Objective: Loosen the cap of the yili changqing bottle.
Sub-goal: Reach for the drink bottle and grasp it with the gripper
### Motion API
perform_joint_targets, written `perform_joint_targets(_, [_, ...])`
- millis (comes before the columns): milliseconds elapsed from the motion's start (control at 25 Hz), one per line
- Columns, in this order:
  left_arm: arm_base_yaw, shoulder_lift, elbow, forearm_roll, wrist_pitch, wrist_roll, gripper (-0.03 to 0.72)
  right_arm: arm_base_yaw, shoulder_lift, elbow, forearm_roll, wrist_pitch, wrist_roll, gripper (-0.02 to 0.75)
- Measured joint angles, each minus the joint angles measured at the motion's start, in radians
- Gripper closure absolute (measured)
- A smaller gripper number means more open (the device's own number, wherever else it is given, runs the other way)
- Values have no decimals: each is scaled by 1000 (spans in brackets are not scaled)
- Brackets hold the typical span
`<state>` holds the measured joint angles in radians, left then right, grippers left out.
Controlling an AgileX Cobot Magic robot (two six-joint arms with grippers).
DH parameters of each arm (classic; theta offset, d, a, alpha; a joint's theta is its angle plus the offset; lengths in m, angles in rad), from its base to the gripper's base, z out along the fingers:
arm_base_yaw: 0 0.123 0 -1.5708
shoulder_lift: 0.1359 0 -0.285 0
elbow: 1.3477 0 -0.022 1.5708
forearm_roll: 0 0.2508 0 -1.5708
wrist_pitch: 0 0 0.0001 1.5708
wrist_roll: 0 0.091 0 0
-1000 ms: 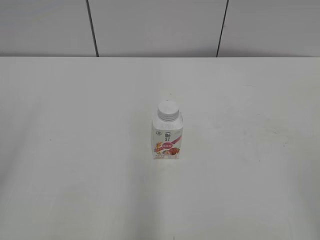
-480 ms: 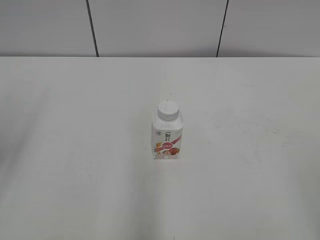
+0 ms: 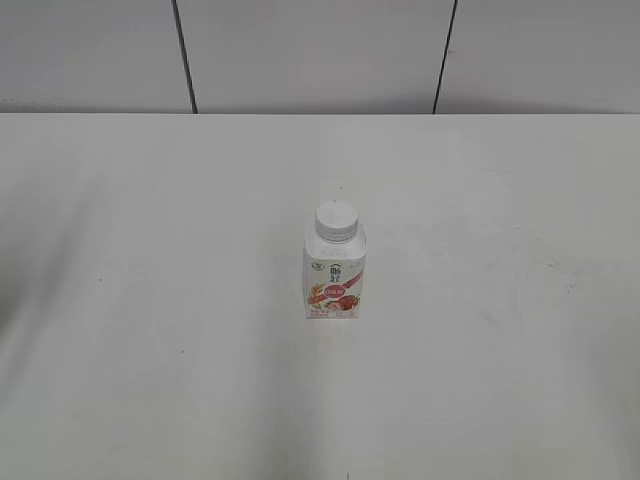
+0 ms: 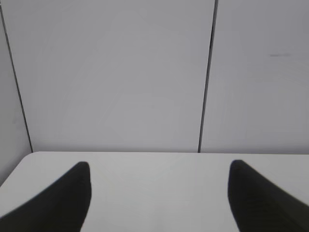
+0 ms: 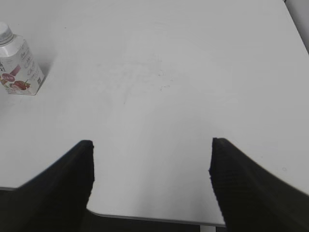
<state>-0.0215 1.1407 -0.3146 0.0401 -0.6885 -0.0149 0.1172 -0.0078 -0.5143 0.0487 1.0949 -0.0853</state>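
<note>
Bottle [image 3: 334, 275] white plastic, glossy label; cap [image 3: 336, 221] ribbed plastic; table [image 3: 150, 300] matt, smooth.

No change is seen in the exterior view: the yili changqing bottle [image 3: 335, 273] has not been moved.

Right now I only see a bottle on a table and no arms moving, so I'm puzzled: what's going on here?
Nothing is being handled yet. A small squat white plastic bottle with a pink-red fruit label stands upright near the middle of the white table, its round white ribbed screw cap on. Neither arm shows in the exterior view. The left gripper is open and sees only table and wall. The right gripper is open too, empty, with the bottle far off to its left.
</note>
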Motion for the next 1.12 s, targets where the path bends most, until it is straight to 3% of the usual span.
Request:
perform_joint_targets(480, [0,281,0,85,-202,0,155,0,0,0,0,0,0,151])
perform_joint_targets(920, [1,474,-6,445,-296,-53,232,0,0,0,0,0,0,151])
perform_joint_targets(1120, [1,552,-71,642,-298,-170,236,0,0,0,0,-1,1,151])
